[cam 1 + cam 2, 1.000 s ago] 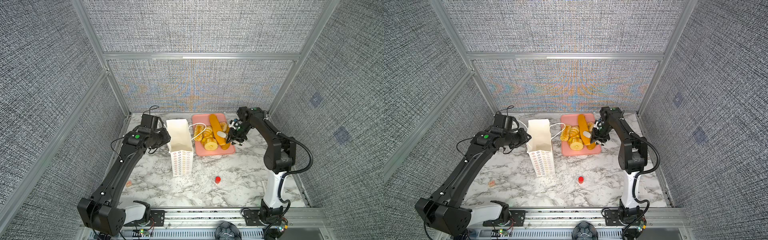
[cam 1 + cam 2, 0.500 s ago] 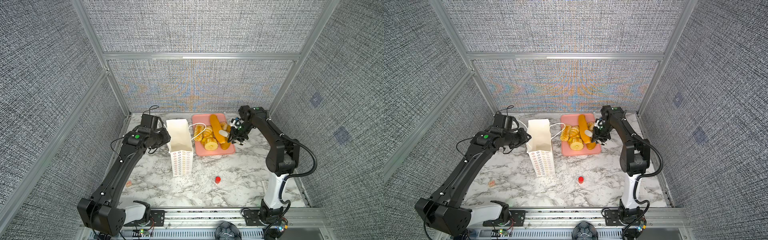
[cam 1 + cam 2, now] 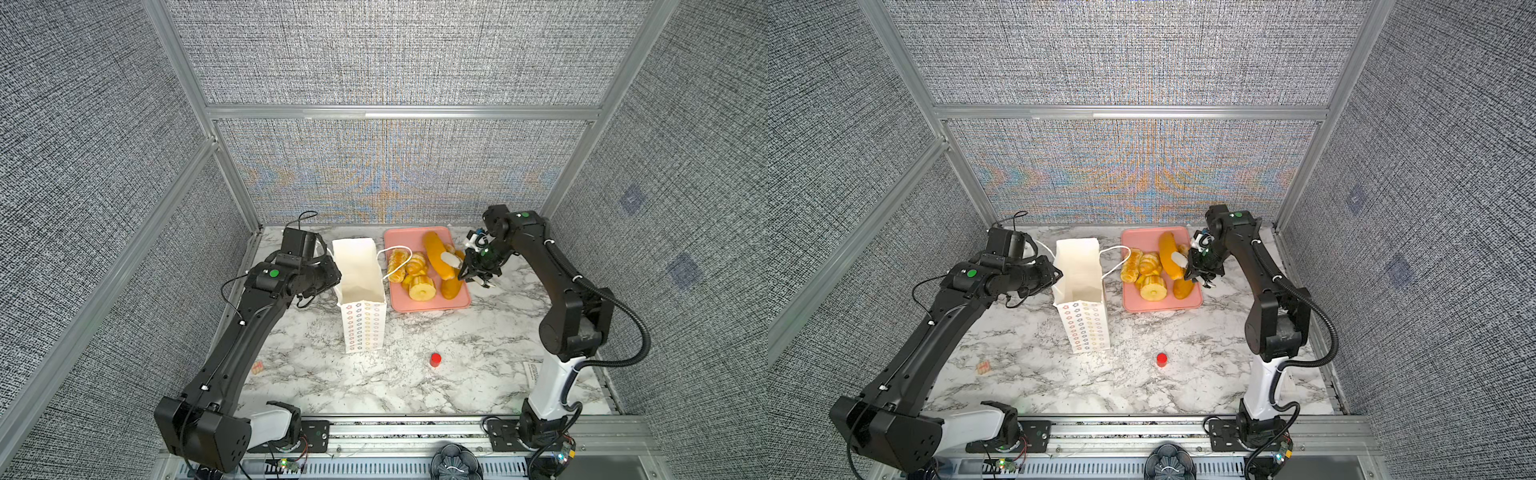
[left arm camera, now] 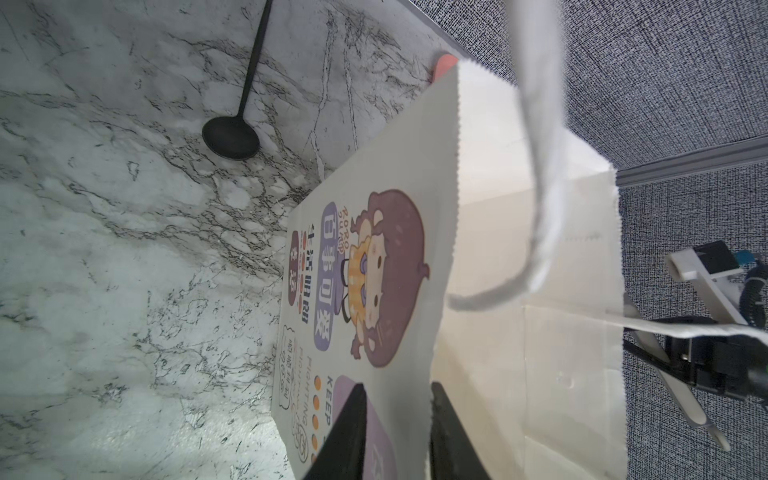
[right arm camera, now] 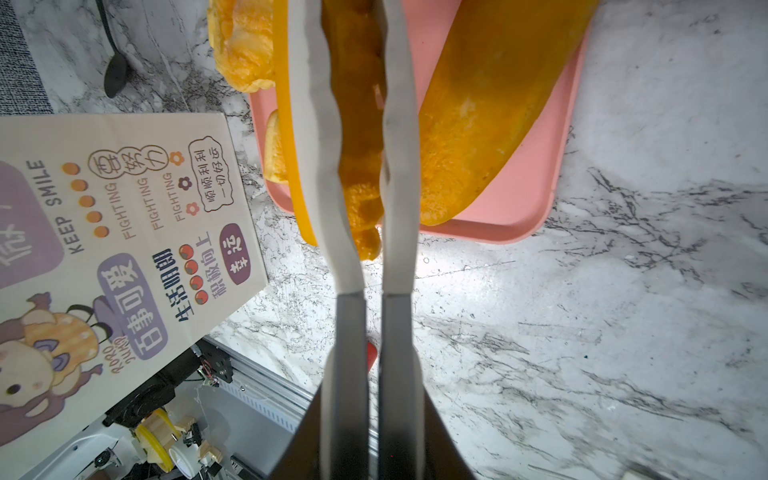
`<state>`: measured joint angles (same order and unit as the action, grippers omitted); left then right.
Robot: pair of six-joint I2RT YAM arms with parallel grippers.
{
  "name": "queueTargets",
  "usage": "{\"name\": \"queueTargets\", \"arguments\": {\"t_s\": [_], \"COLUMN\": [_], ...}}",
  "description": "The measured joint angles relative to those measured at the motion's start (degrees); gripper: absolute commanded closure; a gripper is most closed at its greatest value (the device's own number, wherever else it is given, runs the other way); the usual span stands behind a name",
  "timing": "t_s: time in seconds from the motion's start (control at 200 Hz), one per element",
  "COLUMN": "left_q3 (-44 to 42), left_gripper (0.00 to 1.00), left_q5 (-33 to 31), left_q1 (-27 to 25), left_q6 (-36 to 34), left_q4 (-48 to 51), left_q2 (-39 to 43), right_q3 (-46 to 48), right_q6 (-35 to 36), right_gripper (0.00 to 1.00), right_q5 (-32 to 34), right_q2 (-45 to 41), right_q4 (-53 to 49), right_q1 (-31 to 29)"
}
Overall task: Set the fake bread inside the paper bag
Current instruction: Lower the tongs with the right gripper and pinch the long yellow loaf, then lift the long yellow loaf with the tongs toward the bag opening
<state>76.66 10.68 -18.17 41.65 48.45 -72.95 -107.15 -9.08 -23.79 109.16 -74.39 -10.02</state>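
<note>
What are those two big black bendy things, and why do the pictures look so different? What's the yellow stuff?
Those are two robot arms at the front of a marble table. Two pictures come from two cameras high above, looking down on everything. The other two come from little cameras on the arms' wrists, so they see up close what each arm grabs. On the table stand a white paper bag, a pink tray of toy bread, such as a long loaf and a ring cake, and a small red cylinder. The right fingers hold tongs that pinch the long orange loaf. The left fingers sit at the bag's rim; whether they squeeze it, I cannot tell.
</note>
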Motion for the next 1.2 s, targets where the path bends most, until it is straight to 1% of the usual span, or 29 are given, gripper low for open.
{"name": "queueTargets", "arguments": {"t_s": [0.29,0.72,1.015,1.2], "left_q3": [0.0,0.0,0.0,-0.1], "left_gripper": [0.75,0.76,0.77,0.79], "left_q5": [0.0,0.3,0.4,0.4], "left_q1": [0.0,0.0,0.0,0.0], "left_q6": [0.0,0.2,0.4,0.4], "left_q4": [0.0,0.0,-0.2,-0.4], "left_q2": [0.2,0.2,0.2,0.2], "right_q3": [-0.5,-2.8,-4.8,-4.5], "right_q6": [-1.5,-4.0,-5.7,-7.1], "right_gripper": [0.74,0.74,0.74,0.73], "right_q5": [-1.3,-5.2,-7.6,-8.2], "right_q2": [-3.3,-10.3,-15.7,-19.7], "right_q4": [0.1,1.8,3.8,6.8], "right_q1": [0.0,-0.3,-2.5,-6.0]}}
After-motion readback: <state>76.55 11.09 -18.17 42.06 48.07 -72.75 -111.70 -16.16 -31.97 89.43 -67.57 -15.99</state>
